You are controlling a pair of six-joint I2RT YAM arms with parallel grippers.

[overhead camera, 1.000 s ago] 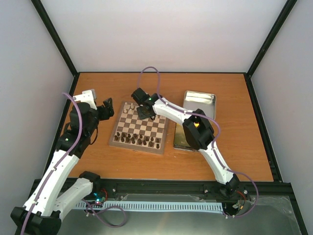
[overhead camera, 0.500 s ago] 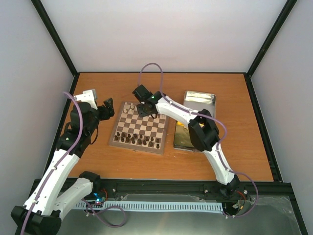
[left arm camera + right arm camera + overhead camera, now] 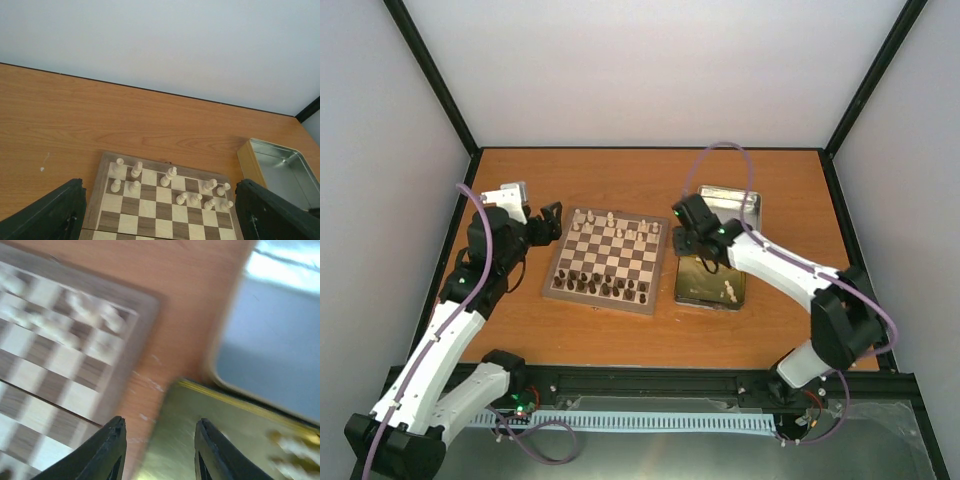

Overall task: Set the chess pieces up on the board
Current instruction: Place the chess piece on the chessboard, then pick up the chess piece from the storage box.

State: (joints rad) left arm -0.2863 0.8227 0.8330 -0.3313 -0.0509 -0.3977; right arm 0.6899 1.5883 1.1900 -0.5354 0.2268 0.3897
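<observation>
The board (image 3: 608, 262) lies mid-table. Several cream-white chess pieces (image 3: 620, 225) stand on its two far rows; they show clearly in the left wrist view (image 3: 171, 176). More white pieces (image 3: 728, 292) lie in the gold tin (image 3: 705, 285). My right gripper (image 3: 688, 245) is open and empty, over the gap between the board's right edge (image 3: 140, 335) and the tin's left rim (image 3: 180, 405). That view is blurred. My left gripper (image 3: 552, 215) is open and empty, off the board's far left corner.
Dark brown pieces (image 3: 605, 287) fill the board's near rows. The silver tin lid (image 3: 732, 207) lies behind the gold tin, also in the left wrist view (image 3: 280, 167). Bare wooden table (image 3: 800, 320) surrounds them, with black frame posts at the corners.
My right gripper has left the board's far rows and swung right to the tin's left edge. More white pieces now show on the far rows. The left gripper shifted slightly.
</observation>
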